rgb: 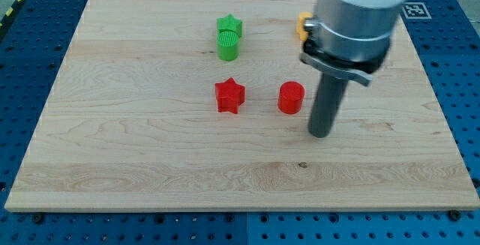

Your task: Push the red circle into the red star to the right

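The red circle stands on the wooden board near the middle. The red star lies to its left, a short gap apart. My tip rests on the board just to the right of the red circle and a little toward the view's bottom, not touching it.
A green star and a green circle sit together toward the view's top. A yellow block peeks out behind the arm's body. The wooden board lies on a blue perforated table.
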`<state>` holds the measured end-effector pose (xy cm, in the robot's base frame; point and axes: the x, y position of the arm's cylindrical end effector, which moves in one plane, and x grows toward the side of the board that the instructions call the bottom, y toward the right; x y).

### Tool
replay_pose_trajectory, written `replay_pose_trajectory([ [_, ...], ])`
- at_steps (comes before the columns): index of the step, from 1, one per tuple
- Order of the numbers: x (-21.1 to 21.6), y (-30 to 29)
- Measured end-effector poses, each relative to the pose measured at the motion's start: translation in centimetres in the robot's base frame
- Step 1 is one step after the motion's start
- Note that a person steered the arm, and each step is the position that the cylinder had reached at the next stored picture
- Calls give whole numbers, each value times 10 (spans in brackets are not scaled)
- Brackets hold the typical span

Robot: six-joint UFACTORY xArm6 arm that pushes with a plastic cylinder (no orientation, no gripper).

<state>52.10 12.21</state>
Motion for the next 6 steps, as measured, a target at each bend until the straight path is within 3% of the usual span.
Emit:
replay_pose_trajectory([
  [1,-22,28],
  [2,-49,10],
  [4,-52,-75],
  [6,-97,-64],
])
